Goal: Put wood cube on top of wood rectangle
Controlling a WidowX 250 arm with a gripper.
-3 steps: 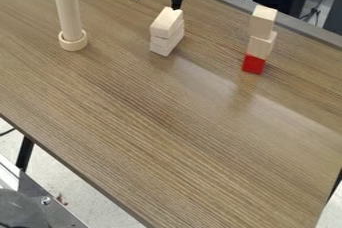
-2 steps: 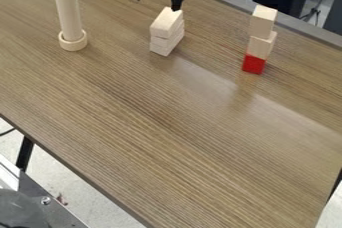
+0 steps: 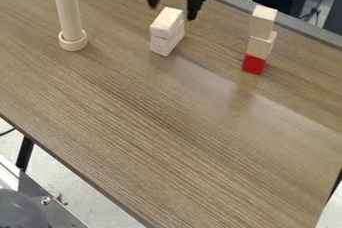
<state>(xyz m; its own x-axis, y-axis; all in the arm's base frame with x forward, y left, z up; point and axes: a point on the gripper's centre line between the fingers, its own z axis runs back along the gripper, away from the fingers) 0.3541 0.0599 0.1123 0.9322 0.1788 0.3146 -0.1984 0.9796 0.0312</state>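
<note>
Wood-grained counter (image 3: 167, 132) in the camera view carries the wood cube (image 3: 263, 21) at right, topping another pale block (image 3: 260, 46) and a red one (image 3: 254, 64), well apart from the black tool (image 3: 172, 12), its fingers spread near the stacked wood rectangles (image 3: 165, 23)
</note>
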